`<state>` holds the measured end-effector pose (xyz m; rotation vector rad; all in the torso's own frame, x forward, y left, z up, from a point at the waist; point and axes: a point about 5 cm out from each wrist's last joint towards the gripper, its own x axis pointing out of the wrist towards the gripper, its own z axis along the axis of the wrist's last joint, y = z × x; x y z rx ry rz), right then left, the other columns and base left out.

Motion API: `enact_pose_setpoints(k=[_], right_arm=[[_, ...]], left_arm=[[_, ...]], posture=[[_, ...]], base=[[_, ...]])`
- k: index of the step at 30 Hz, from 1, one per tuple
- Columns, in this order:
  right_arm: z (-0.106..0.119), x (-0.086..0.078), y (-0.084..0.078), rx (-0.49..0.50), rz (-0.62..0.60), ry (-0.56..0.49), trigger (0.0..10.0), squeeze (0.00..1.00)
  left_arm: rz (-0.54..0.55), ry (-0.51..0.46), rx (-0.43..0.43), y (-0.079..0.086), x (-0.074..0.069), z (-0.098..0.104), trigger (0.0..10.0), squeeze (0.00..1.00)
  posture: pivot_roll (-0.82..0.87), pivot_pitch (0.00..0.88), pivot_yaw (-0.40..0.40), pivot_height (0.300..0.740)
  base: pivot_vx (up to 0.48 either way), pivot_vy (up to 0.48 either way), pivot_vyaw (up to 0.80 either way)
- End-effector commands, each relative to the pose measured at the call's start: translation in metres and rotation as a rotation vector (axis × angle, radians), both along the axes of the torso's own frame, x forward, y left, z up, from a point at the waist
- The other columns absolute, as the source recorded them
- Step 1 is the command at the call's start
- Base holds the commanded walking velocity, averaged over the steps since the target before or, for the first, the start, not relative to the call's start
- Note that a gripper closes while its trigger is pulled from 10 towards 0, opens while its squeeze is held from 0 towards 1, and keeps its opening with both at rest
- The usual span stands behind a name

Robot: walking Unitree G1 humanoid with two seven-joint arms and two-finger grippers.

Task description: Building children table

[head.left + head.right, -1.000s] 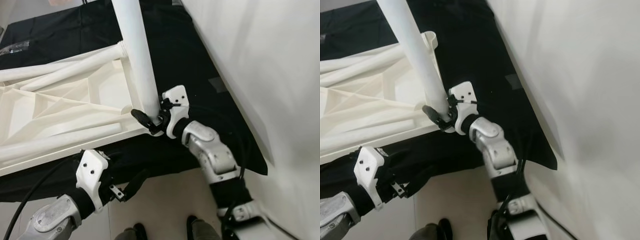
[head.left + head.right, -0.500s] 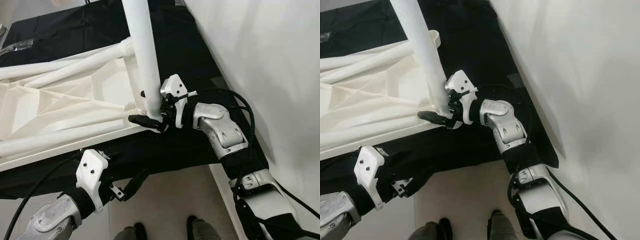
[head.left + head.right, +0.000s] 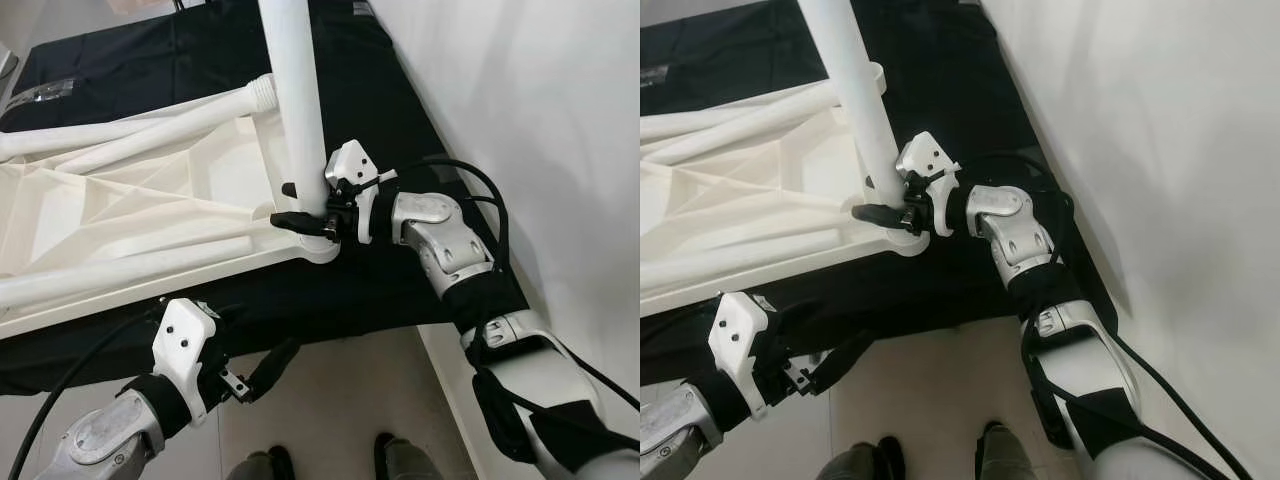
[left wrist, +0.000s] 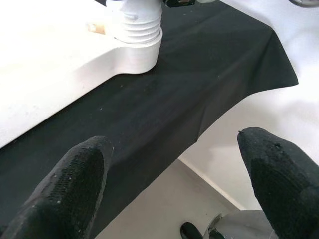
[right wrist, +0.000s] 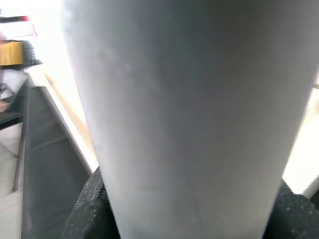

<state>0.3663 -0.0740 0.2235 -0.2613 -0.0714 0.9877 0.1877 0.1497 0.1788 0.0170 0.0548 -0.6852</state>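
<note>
The white children's table top [image 3: 120, 210] lies upside down on a black cloth. A white round leg [image 3: 295, 100] stands upright in the socket at its near right corner [image 4: 134, 35]. My right gripper [image 3: 300, 205] is shut on this leg just above the socket, and the leg [image 5: 189, 109] sits between its black fingers [image 5: 84, 214]. Three more white legs [image 3: 150, 125] lie across the table top. My left gripper [image 3: 265, 365] hangs low in front of the cloth's near edge, open, its fingers [image 4: 75, 184] wide apart with nothing between them.
The black cloth [image 3: 400, 110] covers the surface under the table top and drapes over its near edge. A white wall [image 3: 540, 120] runs close along the right. Pale floor [image 3: 340, 400] and my feet [image 3: 265, 465] lie below. A clear plastic bag [image 3: 40, 92] sits far left.
My right wrist has turned and its elbow has swung out to the right, still holding the leg. The leg now stands more upright. The left arm has hardly moved.
</note>
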Motion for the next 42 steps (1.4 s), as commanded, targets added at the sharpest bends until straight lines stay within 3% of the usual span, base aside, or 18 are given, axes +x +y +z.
enact_pose_setpoints(k=[1, 2, 3, 4, 5, 7, 9, 13, 14, 17, 18, 19, 25, 26, 27, 29, 41, 42], right_arm=[[-0.059, -0.009, -0.018, -0.053, -0.569, 0.169, 0.0, 0.00], [-0.059, -0.009, -0.018, -0.053, -0.569, 0.169, 0.0, 0.00], [-0.066, -0.015, -0.023, -0.057, -0.724, 0.173, 0.0, 0.00], [-0.084, -0.043, -0.006, -0.042, -0.672, 0.248, 0.0, 0.00], [-0.084, -0.043, -0.006, -0.042, -0.672, 0.248, 0.0, 0.00], [-0.102, -0.078, 0.026, -0.017, -0.490, 0.307, 0.0, 0.00], [-0.101, -0.078, 0.032, -0.005, -0.466, 0.302, 0.0, 0.00], [-0.088, -0.057, 0.035, -0.002, -0.461, 0.236, 0.0, 0.00], [-0.085, -0.054, 0.035, -0.005, -0.470, 0.229, 9.3, 0.00], [-0.076, -0.054, 0.039, 0.042, -0.453, 0.232, 10.0, 0.00], [-0.069, -0.054, 0.042, 0.079, -0.418, 0.223, 10.0, 0.55], [-0.060, -0.052, 0.045, 0.124, -0.350, 0.210, 10.0, 1.00], [-0.035, -0.046, 0.043, 0.192, -0.138, 0.140, 10.0, 1.00], [-0.027, -0.041, 0.039, 0.179, -0.047, 0.114, 10.0, 0.36], [-0.020, -0.035, 0.035, 0.157, 0.029, 0.089, 10.0, 0.00], [-0.011, -0.026, 0.028, 0.124, 0.124, 0.064, 10.0, 0.00], [0.003, -0.005, 0.019, 0.068, 0.262, 0.077, 10.0, 0.00], [0.004, -0.002, 0.019, 0.072, 0.277, 0.084, 8.7, 0.00]], left_arm=[[0.002, 0.020, -0.004, 0.001, -0.004, -0.002, 10.0, 0.00], [0.002, 0.020, -0.004, 0.001, -0.004, -0.002, 10.0, 0.00], [0.002, 0.020, -0.004, 0.001, -0.004, -0.002, 10.0, 0.00], [0.006, 0.019, -0.010, 0.001, -0.003, -0.001, 10.0, 0.00], [0.006, 0.019, -0.010, 0.001, -0.003, -0.001, 10.0, 0.00], [0.004, 0.019, -0.012, 0.002, -0.002, 0.000, 10.0, 0.00], [0.002, 0.022, -0.012, 0.002, -0.002, -0.001, 10.0, 0.00], [-0.014, 0.028, -0.012, 0.001, 0.001, -0.004, 10.0, 0.00], [-0.015, 0.027, -0.012, 0.001, 0.002, -0.005, 10.0, 0.00], [-0.009, 0.021, -0.016, 0.001, 0.005, -0.004, 10.0, 0.00], [0.000, 0.015, -0.018, 0.002, 0.006, -0.004, 10.0, 0.00], [0.010, 0.009, -0.019, 0.002, 0.007, -0.003, 10.0, 0.00], [0.023, -0.002, -0.020, 0.004, 0.011, -0.002, 10.0, 0.00], [0.022, -0.004, -0.019, 0.004, 0.012, -0.002, 10.0, 0.00], [0.020, -0.005, -0.020, 0.004, 0.013, -0.002, 10.0, 0.00], [0.019, -0.009, -0.022, 0.003, 0.016, -0.002, 10.0, 0.00], [0.035, -0.031, -0.024, 0.005, 0.023, -0.002, 10.0, 0.00], [0.036, -0.032, -0.024, 0.005, 0.024, -0.002, 10.0, 0.00]], posture=[[-0.02, 0.299, 0.055, 0.740], [-0.02, 0.299, 0.055, 0.740], [-0.02, 0.299, 0.055, 0.740], [-0.01, 0.320, 0.074, 0.740], [-0.01, 0.320, 0.074, 0.740], [-0.02, 0.323, 0.085, 0.740], [-0.02, 0.308, 0.093, 0.740], [-0.03, 0.270, 0.082, 0.740], [-0.03, 0.264, 0.076, 0.740], [-0.03, 0.265, 0.075, 0.740], [-0.03, 0.264, 0.074, 0.740], [-0.03, 0.270, 0.076, 0.740], [-0.03, 0.256, 0.076, 0.740], [-0.03, 0.250, 0.076, 0.740], [-0.03, 0.246, 0.074, 0.740], [-0.03, 0.240, 0.070, 0.740], [-0.02, 0.220, 0.063, 0.740], [-0.02, 0.216, 0.065, 0.740]], base=[[0.000, 0.000, 0.00], [0.000, 0.000, 0.00], [0.000, 0.000, 0.00], [0.000, 0.000, 0.00], [0.000, 0.000, 0.00], [0.000, 0.000, 0.00], [0.000, 0.000, 0.00], [0.000, 0.000, 0.00], [0.000, 0.000, 0.00], [0.000, 0.000, 0.00], [0.000, 0.000, 0.00], [0.000, 0.000, 0.00], [0.000, 0.000, 0.00], [0.000, 0.000, 0.00], [0.000, 0.000, 0.00], [0.000, 0.000, 0.00], [0.000, 0.000, 0.00], [0.000, 0.000, 0.00]])
